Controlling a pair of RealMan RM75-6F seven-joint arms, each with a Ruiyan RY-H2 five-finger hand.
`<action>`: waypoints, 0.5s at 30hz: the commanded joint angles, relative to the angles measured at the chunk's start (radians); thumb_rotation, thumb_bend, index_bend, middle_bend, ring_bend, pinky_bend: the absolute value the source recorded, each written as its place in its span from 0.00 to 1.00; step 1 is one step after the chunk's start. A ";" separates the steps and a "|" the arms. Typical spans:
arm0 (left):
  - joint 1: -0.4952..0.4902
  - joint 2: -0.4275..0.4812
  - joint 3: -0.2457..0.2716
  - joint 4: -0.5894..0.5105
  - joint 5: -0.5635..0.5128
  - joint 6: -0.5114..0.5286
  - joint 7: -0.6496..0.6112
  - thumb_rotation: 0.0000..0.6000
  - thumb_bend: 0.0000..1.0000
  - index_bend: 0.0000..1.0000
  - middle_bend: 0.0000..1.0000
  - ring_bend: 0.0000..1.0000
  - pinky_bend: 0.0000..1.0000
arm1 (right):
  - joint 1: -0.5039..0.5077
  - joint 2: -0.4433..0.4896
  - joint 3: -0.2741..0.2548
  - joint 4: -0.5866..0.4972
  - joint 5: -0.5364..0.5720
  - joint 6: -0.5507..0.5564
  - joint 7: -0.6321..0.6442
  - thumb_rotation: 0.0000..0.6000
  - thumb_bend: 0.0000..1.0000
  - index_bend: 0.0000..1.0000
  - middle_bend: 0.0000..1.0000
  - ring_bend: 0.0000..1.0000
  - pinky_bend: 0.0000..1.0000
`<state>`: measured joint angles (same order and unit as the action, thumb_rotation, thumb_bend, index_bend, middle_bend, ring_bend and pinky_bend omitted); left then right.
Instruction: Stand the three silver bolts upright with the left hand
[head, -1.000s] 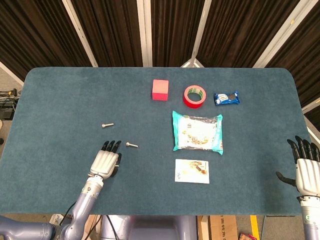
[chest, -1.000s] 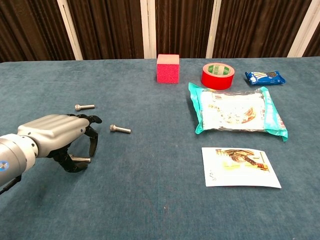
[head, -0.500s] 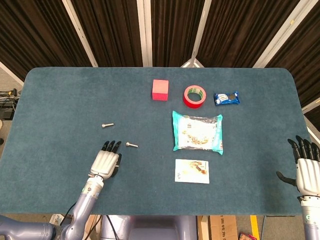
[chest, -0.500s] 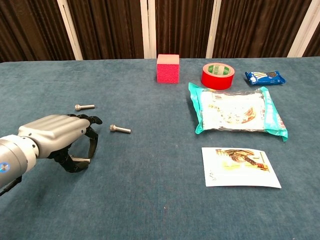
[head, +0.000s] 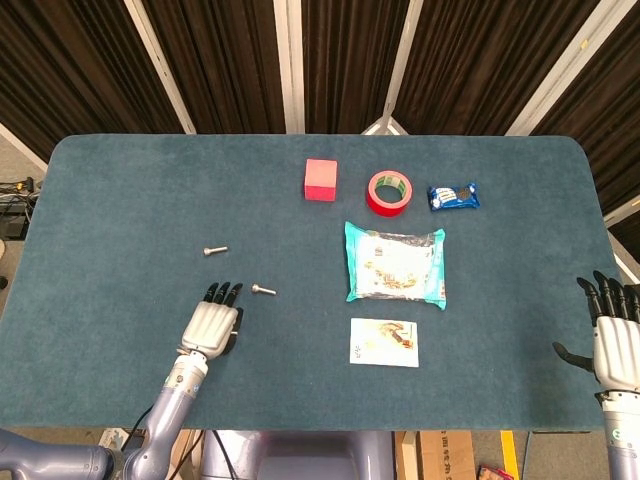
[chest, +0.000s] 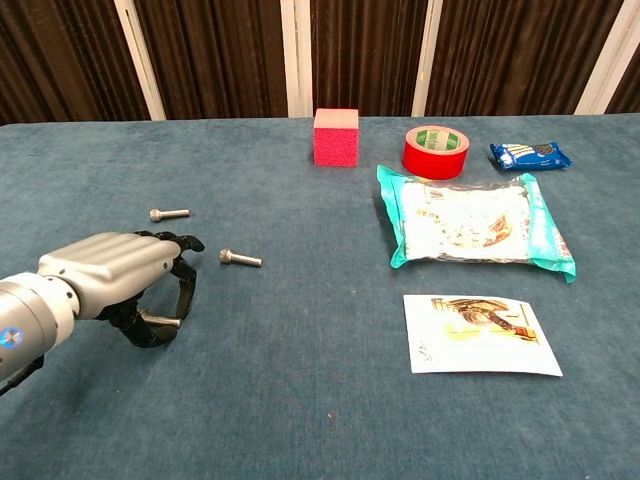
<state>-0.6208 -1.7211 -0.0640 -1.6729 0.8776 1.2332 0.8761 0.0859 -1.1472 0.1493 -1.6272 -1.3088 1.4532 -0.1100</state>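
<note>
Two silver bolts lie flat on the blue table: one at the far left (head: 214, 250) (chest: 168, 213), another (head: 263, 290) (chest: 241, 259) just right of my left hand's fingertips. My left hand (head: 213, 322) (chest: 110, 275) is palm down low over the cloth with its fingers curled. In the chest view a third silver bolt (chest: 162, 320) shows lying sideways under the palm, pinched between the thumb and the fingers. The head view shows only this bolt's tip. My right hand (head: 612, 335) hovers off the table's right edge with fingers spread, holding nothing.
A pink block (head: 320, 179), a red tape roll (head: 389, 192) and a small blue snack pack (head: 453, 196) sit at the back. A teal food pouch (head: 395, 264) and a printed card (head: 384, 342) lie right of centre.
My left hand has barely moved; the bolts and the right hand look unmoved.
</note>
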 joint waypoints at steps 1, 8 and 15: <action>-0.001 -0.002 0.001 0.002 0.000 0.000 0.002 1.00 0.51 0.55 0.04 0.00 0.00 | 0.000 0.001 0.000 -0.001 0.000 0.000 0.002 1.00 0.02 0.14 0.06 0.00 0.00; 0.000 -0.003 0.000 0.004 0.017 0.004 -0.011 1.00 0.54 0.56 0.04 0.00 0.00 | -0.002 0.001 0.002 0.000 -0.001 0.004 0.008 1.00 0.02 0.14 0.06 0.00 0.00; 0.011 0.013 -0.004 -0.009 0.049 0.013 -0.055 1.00 0.54 0.56 0.04 0.00 0.00 | -0.001 0.000 0.001 0.001 -0.004 0.004 0.010 1.00 0.02 0.14 0.06 0.00 0.00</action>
<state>-0.6131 -1.7125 -0.0665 -1.6783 0.9213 1.2443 0.8287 0.0846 -1.1469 0.1505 -1.6261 -1.3130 1.4570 -0.0999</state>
